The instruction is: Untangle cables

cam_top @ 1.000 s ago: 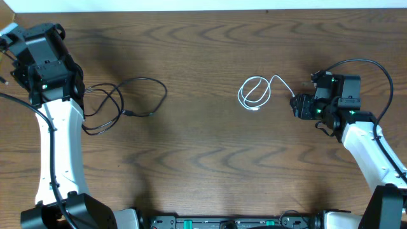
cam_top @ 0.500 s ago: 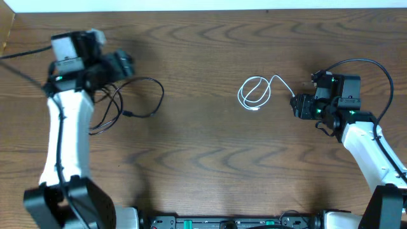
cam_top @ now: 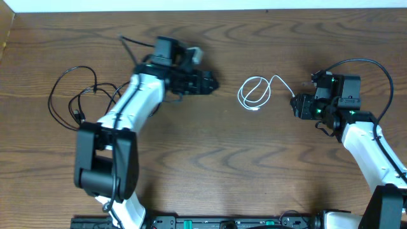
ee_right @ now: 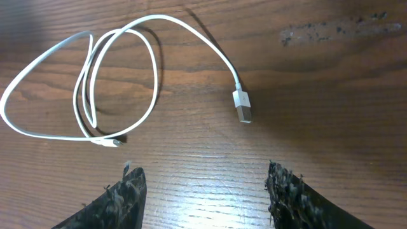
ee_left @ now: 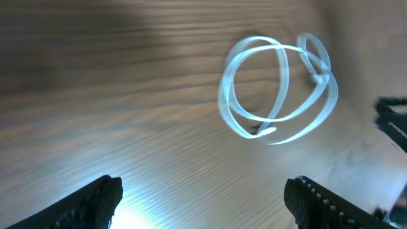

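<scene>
Wood-grain desk (cam_top: pixel 203 159), nothing on it but the two cords. Separation looks done: black cable (cam_top: pixel 73 102) sits at 9 o'clock of the desk and white cable (cam_top: pixel 255 94) at about 2 o'clock from centre. They are well apart with no crossing between them. Each one loops over itself, though. Black is a loose scribble of a few overlapping loops, with its 3 o'clock side running up to the left arm (cam_top: pixel 137 102); can't tell if it passes under. White is two stacked loops with the tail and USB plug (ee_right: pixel 241 106) trailing toward 3 o'clock. Left gripper (cam_top: pixel 208 81) hovers at 9 o'clock of the white coil, jaws spread, empty; its wrist view is motion-blurred. Right gripper (ee_right: pixel 203 175) is just beyond the plug at 3 o'clock, jaws also spread, empty. My read of what's left: pull each cord out straight.
</scene>
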Tool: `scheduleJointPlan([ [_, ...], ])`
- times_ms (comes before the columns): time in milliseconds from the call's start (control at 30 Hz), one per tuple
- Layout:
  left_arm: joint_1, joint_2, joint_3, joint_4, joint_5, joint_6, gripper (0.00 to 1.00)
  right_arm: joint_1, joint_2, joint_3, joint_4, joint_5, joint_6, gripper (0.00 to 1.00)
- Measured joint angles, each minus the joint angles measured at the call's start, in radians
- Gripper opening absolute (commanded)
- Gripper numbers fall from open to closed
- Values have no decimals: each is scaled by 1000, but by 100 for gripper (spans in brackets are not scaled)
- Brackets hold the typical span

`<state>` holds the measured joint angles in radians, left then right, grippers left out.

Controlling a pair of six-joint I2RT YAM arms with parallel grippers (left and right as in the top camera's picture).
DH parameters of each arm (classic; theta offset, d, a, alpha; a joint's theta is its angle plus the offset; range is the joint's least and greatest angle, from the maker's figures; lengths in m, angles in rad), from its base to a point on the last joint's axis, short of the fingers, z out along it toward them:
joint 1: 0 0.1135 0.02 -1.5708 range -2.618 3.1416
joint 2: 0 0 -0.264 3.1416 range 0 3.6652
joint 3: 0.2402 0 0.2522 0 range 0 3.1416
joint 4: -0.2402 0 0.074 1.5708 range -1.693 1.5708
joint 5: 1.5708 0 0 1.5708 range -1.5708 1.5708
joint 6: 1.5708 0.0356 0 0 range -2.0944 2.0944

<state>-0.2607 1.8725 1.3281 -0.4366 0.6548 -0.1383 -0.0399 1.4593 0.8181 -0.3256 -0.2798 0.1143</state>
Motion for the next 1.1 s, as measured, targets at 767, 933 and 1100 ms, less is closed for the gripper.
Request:
scheduleJointPlan([
  [767, -361, 160, 0, 337, -420, 209, 7, 0, 0, 0, -6, 0, 0, 58],
  [933, -284, 48, -2, 283, -532, 222, 7, 0, 0, 0, -7, 0, 0, 58],
  [1100, -69, -250, -3, 196, -655, 225, 7, 0, 0, 0, -7, 0, 0, 58],
])
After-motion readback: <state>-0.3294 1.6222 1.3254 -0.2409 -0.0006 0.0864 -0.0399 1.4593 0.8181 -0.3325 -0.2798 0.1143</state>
